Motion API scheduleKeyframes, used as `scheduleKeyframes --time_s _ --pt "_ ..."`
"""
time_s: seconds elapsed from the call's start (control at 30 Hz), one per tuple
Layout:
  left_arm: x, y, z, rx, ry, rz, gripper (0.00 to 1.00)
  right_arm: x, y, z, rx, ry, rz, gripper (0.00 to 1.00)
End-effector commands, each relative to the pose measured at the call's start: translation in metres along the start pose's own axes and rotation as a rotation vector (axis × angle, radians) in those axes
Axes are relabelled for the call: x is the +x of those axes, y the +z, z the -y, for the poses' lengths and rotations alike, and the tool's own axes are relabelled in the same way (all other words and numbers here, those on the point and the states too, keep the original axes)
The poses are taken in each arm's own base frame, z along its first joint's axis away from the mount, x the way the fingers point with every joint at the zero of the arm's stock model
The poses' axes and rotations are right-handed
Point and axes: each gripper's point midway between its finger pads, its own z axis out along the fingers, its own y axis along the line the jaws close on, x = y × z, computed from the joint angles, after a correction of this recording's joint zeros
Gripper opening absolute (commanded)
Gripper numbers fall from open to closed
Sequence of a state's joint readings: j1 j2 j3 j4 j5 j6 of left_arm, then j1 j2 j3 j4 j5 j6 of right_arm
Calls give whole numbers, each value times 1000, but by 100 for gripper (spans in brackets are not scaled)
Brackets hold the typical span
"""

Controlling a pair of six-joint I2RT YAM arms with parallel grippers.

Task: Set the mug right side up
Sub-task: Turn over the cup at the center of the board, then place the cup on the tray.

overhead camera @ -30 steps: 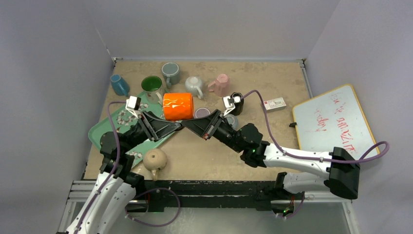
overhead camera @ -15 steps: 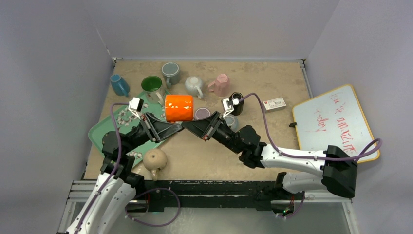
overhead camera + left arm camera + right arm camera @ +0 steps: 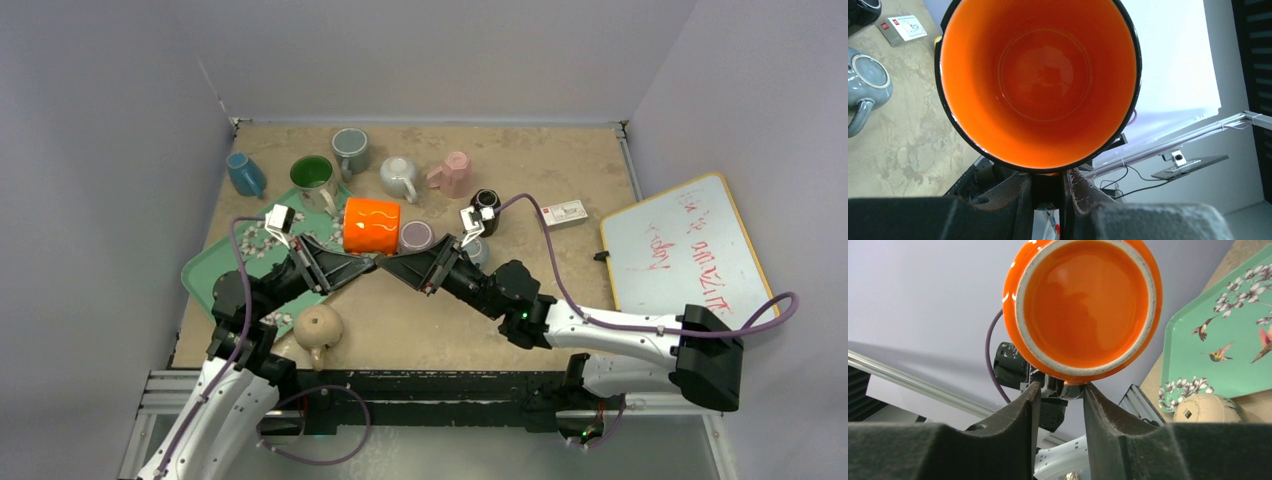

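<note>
- The orange mug (image 3: 372, 226) is held off the worktop (image 3: 560, 180), left of its centre and over the right end of the green tray (image 3: 212, 272).
- The mug lies on its side. The mouth faces the left edge of the worktop and the base faces the right edge, with the handle underneath.
- The left tool (image 3: 1048, 186) is pressed together on the handle. In the left wrist view a narrow orange piece is pinched between the fingers, directly below the rim.
- The right tool (image 3: 1060, 397) is spread. Its fingers stand on either side of the handle, under the base. Contact with the handle cannot be confirmed from the right wrist view.
- Step in hand, as judged: the turn is about half complete. The mug is neither inverted nor upright, and the load appears to be carried by the left tool alone.
- Next move, as judged: the right tool is to be drawn back toward the right edge until it is free of the handle.
- The left wrist is then to be rolled until the mouth faces upward.
- The mug is to be lowered onto a bare patch of worktop with the base flat before the grip is eased.
- The small mauve cup (image 3: 414, 235) stands just to the right of the mug and is to be avoided during the descent.
</note>
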State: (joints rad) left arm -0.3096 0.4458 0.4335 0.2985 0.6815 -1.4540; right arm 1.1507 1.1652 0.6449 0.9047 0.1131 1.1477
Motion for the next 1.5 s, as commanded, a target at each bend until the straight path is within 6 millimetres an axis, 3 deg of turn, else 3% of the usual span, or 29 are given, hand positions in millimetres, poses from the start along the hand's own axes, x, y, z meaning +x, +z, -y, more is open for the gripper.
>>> scheduleKeyframes --time_s 0.0,0.23,0.47,0.63,0.77,1.23,1.47 --pt "-20 0 11 50 100 115 0 -11 -4 -18 -55 -13 33 42" --pt "-23 0 2 30 113 139 0 -14 -2 -5 -14 -17 38 47" --pt "-27 -2 -15 -35 157 171 0 -12 -5 2 5 -18 27 60" --pt "-36 -4 -25 -99 218 217 0 -13 -10 -6 -13 -34 14 76" --pt "-47 -7 -35 -187 269 255 0 -12 -15 -8 -3 -64 -8 98" --pt "-114 -51 -94 -782 439 457 0 -20 -51 -6 44 -123 4 99" --pt "-135 -54 -119 -1020 518 369 0 -33 -72 -14 45 -167 38 99"
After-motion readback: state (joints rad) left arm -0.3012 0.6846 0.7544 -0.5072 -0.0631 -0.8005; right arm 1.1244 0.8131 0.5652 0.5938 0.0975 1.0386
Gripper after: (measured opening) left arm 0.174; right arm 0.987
